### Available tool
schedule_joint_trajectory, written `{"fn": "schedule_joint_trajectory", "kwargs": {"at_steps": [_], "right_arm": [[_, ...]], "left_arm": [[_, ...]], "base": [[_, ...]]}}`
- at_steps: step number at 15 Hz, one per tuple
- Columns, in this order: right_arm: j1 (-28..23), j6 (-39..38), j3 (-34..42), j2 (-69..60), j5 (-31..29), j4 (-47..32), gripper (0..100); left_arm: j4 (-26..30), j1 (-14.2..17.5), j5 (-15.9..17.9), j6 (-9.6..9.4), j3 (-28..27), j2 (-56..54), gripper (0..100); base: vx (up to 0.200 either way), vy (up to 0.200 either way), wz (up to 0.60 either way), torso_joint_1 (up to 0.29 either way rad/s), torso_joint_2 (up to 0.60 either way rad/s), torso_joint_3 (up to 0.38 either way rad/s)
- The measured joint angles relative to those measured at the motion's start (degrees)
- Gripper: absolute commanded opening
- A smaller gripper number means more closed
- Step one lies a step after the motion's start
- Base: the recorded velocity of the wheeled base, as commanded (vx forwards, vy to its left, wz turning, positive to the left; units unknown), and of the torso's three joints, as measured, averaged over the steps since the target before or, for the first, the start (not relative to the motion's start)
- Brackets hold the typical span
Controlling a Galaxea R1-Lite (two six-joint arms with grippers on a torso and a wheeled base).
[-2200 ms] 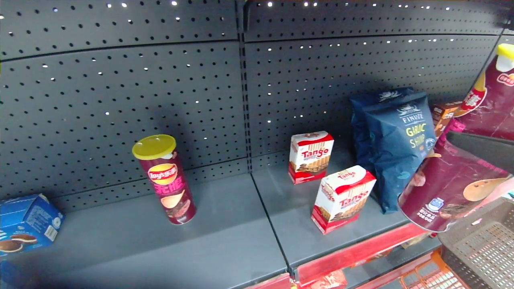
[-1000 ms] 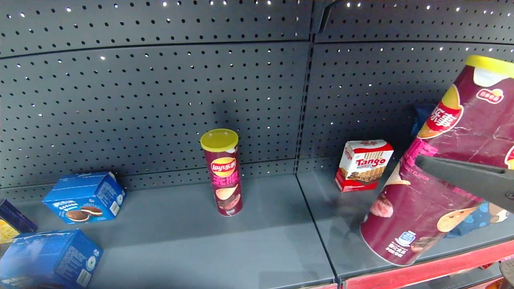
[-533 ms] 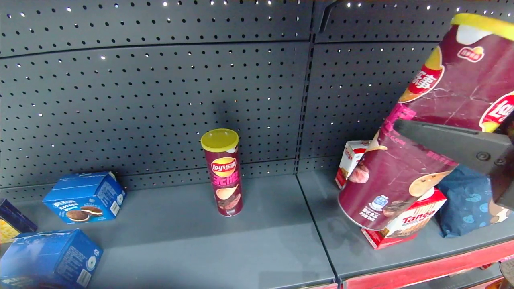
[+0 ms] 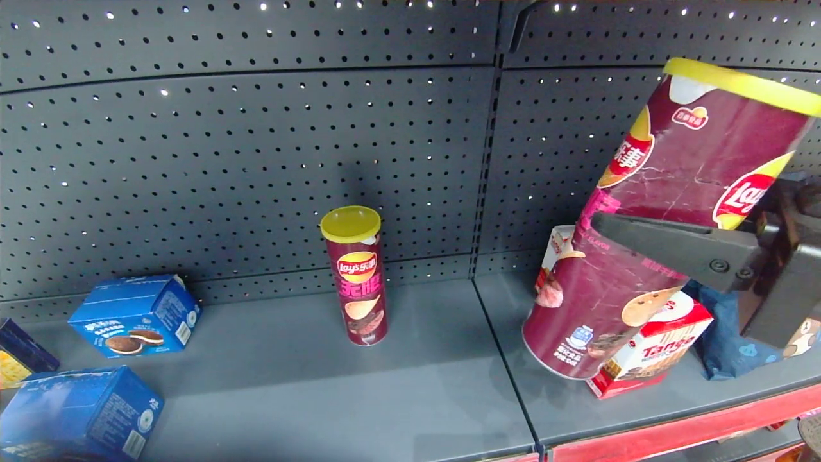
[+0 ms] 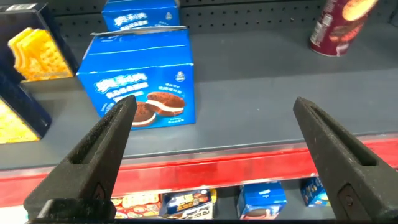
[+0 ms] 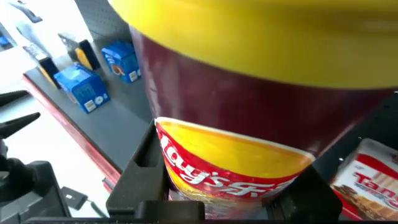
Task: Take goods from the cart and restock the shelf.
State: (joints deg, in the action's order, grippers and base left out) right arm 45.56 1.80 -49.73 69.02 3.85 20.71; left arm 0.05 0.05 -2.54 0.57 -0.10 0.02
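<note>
A large maroon chip can (image 4: pixel 667 192) with a yellow lid hangs tilted over the right bay of the grey shelf (image 4: pixel 417 385). My right gripper (image 4: pixel 641 224) is shut on its middle. The can's base hovers in front of two red-and-white wafer boxes (image 4: pixel 654 350). In the right wrist view the can (image 6: pixel 249 118) sits between the fingers of my right gripper (image 6: pixel 230 186). A matching smaller-looking can (image 4: pixel 355 276) stands upright mid-shelf. My left gripper (image 5: pixel 214 106) is open and holds nothing, just off the shelf's front edge, facing a blue cookie box (image 5: pixel 143 74).
Two blue cookie boxes (image 4: pixel 83 410) and a dark box with yellow print (image 4: pixel 19 359) sit at the shelf's left end. A dark blue bag (image 4: pixel 725 333) stands behind the right arm. There is bare shelf between the upright can and the wafer boxes. A red strip (image 4: pixel 673 430) edges the shelf.
The head view panned after the earliest frame. Over the last second my right gripper carried the can left, in front of the wafer boxes. The shelf goods stayed put.
</note>
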Motion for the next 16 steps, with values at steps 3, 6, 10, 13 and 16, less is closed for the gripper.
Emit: {"fn": "schedule_joint_trajectory", "kwargs": {"at_steps": [3,6,10,13,16], "right_arm": [[0.3,0.0,-0.9,2.0,-0.2,-1.0,0],[0.7,0.1,-0.5,3.8,-2.0,-0.7,0],[1.2,0.1,-0.1,4.6,-4.2,-1.0,0],[1.2,0.1,-0.1,4.8,-4.3,-1.1,0],[1.3,0.1,-0.5,4.7,-4.5,-1.1,0]], "left_arm": [[0.0,0.0,2.0,-0.57,0.0,0.0,100],[0.3,0.0,2.9,-1.37,0.0,0.0,100],[0.5,-0.2,7.6,-3.36,-4.6,1.5,100],[0.3,-1.1,16.1,-4.16,-12.9,10.4,100],[-0.8,-2.5,25.9,-4.4,-19.9,22.4,100]], "base": [[0.0,0.0,0.0,0.0,0.0,0.0],[0.0,0.0,0.0,0.0,0.0,0.0],[0.0,0.0,0.0,0.0,0.0,0.0],[0.0,0.0,0.0,0.0,0.0,0.0],[0.0,0.0,0.0,0.0,0.0,0.0]]}}
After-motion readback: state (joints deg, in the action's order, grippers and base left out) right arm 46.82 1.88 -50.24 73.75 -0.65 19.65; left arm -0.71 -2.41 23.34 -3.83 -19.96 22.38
